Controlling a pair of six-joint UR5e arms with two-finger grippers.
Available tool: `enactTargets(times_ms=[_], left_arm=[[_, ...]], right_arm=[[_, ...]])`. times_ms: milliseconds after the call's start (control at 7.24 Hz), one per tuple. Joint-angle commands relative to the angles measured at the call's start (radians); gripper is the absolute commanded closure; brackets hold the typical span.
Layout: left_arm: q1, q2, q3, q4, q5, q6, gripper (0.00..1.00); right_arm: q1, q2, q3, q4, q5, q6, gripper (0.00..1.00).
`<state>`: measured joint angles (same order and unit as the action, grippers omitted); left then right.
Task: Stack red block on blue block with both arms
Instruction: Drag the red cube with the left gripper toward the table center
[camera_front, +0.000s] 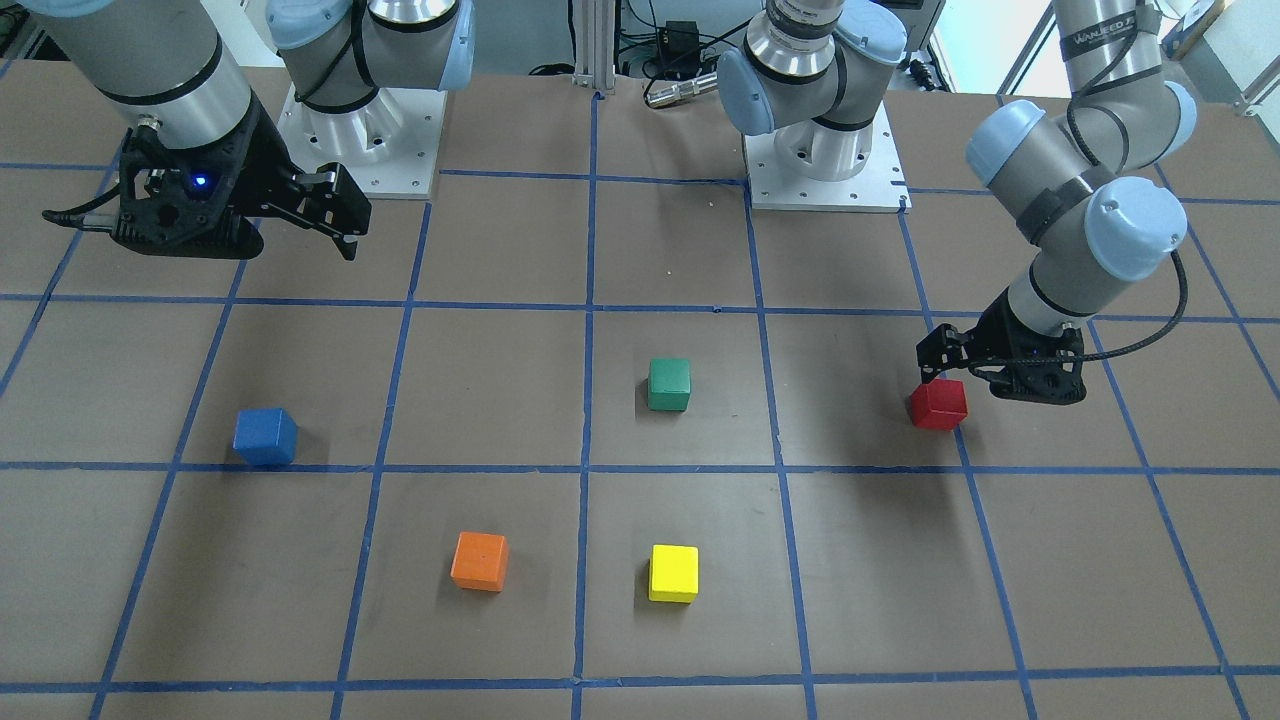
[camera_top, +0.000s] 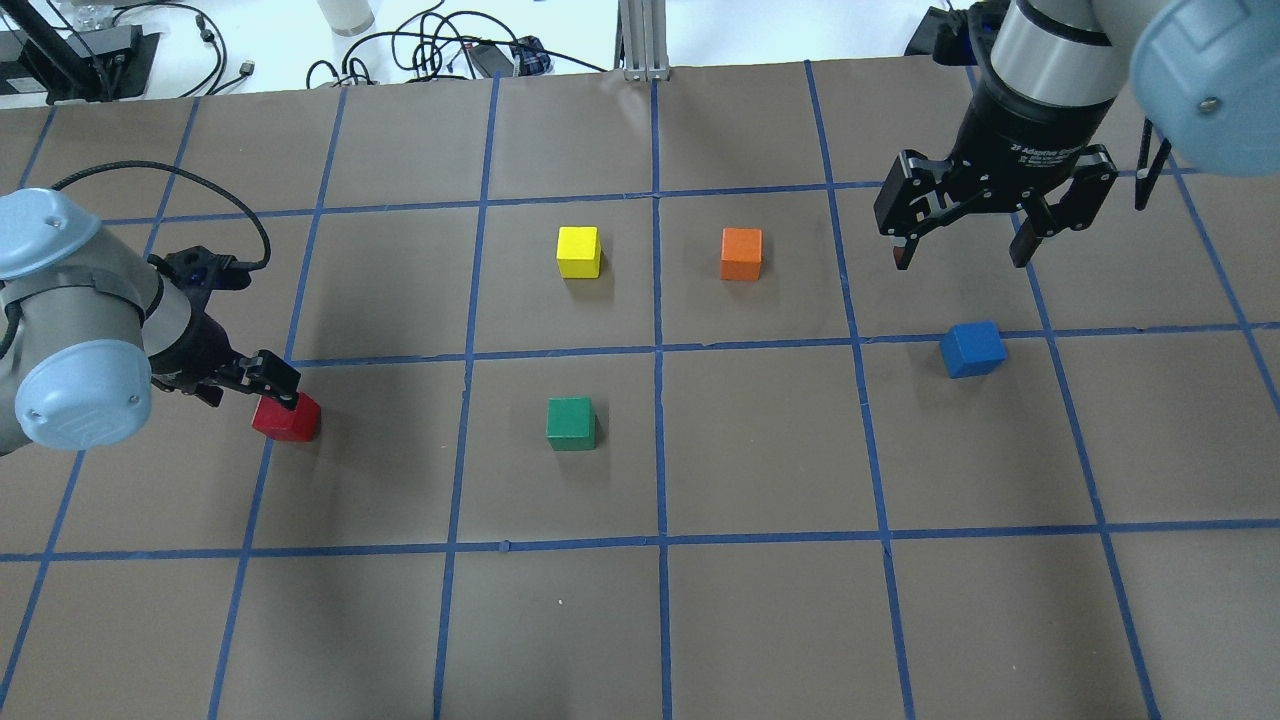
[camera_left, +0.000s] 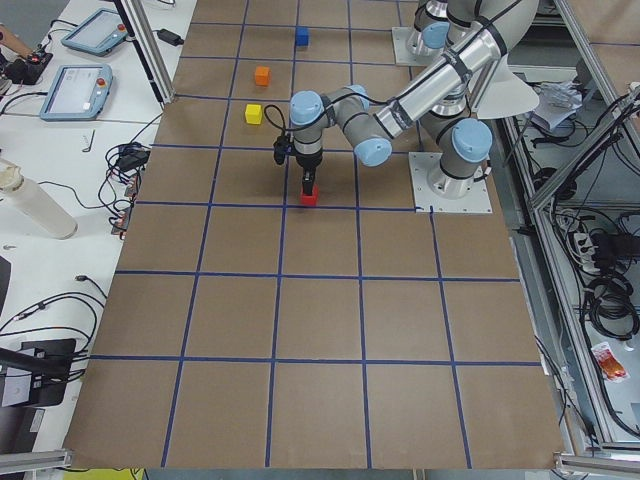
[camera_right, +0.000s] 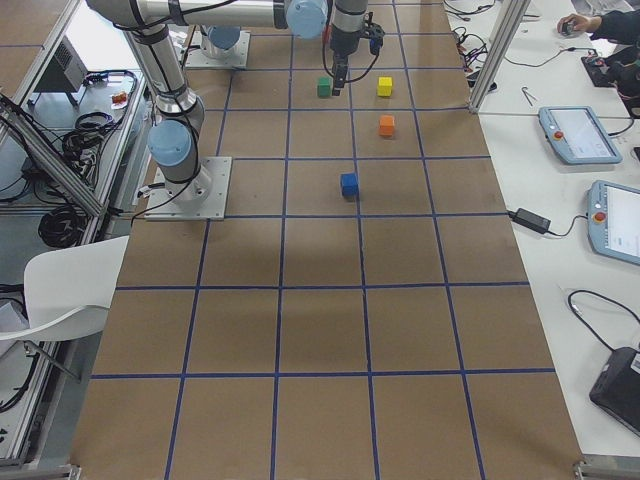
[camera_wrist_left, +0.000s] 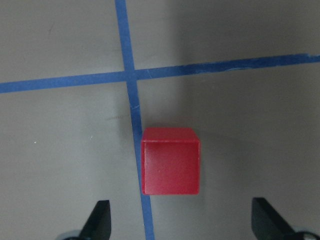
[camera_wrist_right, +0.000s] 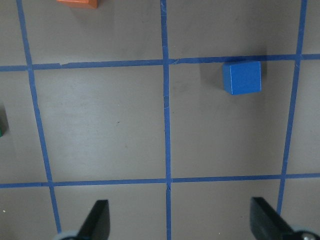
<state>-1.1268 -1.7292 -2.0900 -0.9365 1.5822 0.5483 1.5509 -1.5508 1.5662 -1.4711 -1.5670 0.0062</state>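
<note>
The red block (camera_front: 938, 404) sits on the brown table over a blue tape line, on my left side. My left gripper (camera_front: 945, 372) hangs just above it. In the left wrist view the red block (camera_wrist_left: 170, 161) lies between and slightly ahead of the open fingertips (camera_wrist_left: 102, 220), untouched. The overhead view shows the left gripper (camera_top: 272, 392) at the red block's (camera_top: 287, 417) edge. The blue block (camera_top: 970, 348) sits on the right side. My right gripper (camera_top: 960, 255) is open and empty, raised short of the blue block (camera_wrist_right: 242, 77).
A green cube (camera_top: 571, 423) sits mid-table. A yellow cube (camera_top: 578, 251) and an orange cube (camera_top: 741, 254) lie farther out. Both arm bases (camera_front: 825, 170) stand at the robot's table edge. Blue tape lines grid the table.
</note>
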Motion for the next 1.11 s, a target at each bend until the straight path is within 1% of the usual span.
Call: enactTargets(times_ms=[0, 138, 276, 415, 553, 691, 829, 967], left_arm=[[0.001, -0.071, -0.008, 0.097, -0.002, 0.044, 0.00], [-0.002, -0.082, -0.010, 0.100, -0.002, 0.050, 0.00], [-0.002, -0.085, -0.010, 0.100, -0.007, 0.050, 0.15], [-0.004, -0.090, -0.010, 0.094, -0.010, 0.048, 0.46], [-0.004, -0.092, -0.007, 0.090, -0.010, 0.051, 0.73], [-0.011, -0.082, 0.010, 0.090, -0.010, 0.048, 0.77], [-0.052, -0.063, 0.031, 0.071, -0.010, 0.036, 0.79], [-0.135, -0.040, 0.068, 0.001, -0.007, -0.006, 0.79]], right_arm=[[0.000, 0.000, 0.000, 0.000, 0.004, 0.000, 0.00], [0.000, 0.000, 0.000, 0.000, 0.004, 0.000, 0.00], [0.000, 0.000, 0.000, 0.000, 0.004, 0.000, 0.00], [0.000, 0.000, 0.000, 0.000, 0.004, 0.000, 0.00], [0.000, 0.000, 0.000, 0.000, 0.002, 0.000, 0.00], [0.000, 0.000, 0.000, 0.002, 0.002, 0.000, 0.00], [0.000, 0.000, 0.000, 0.002, 0.002, 0.000, 0.00], [0.000, 0.000, 0.000, 0.002, 0.002, 0.000, 0.00]])
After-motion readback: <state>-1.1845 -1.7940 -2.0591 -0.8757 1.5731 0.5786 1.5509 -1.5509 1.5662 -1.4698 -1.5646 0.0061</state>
